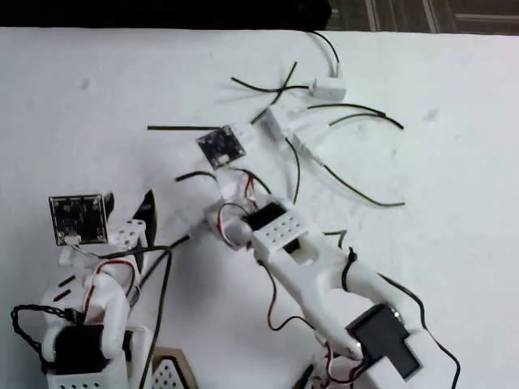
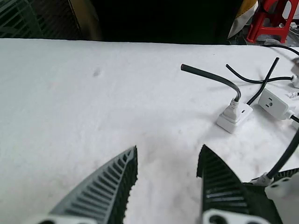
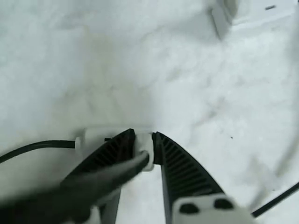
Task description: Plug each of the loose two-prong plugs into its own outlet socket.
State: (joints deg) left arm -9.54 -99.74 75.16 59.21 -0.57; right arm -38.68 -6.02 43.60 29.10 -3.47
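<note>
While the right gripper (image 3: pixel 144 139) has its jaws pinched almost together on a white plug (image 3: pixel 96 138), the job is to see that plug pressed home squarely in the socket right under the fingers. The sockets lie loose, so a slanted push would likely just slide one away. It is better to line the prongs up with the slots first, come in straight, and brace the socket from behind. The left gripper (image 2: pixel 168 154) could do that bracing, since it hangs low over bare table, spread wide with nothing in it. The prongs are hidden behind the fingers, so I cannot tell which way they point, and the wrist may need turning before the push.

The held plug is a small, pale, boxy piece with a thin black cord (image 3: pixel 37 146) trailing off one end. It sits low near the middle of the table, though I cannot tell whether it is touching the surface. A second plug (image 2: pixel 232 111) nearby looks already seated in its block.
</note>
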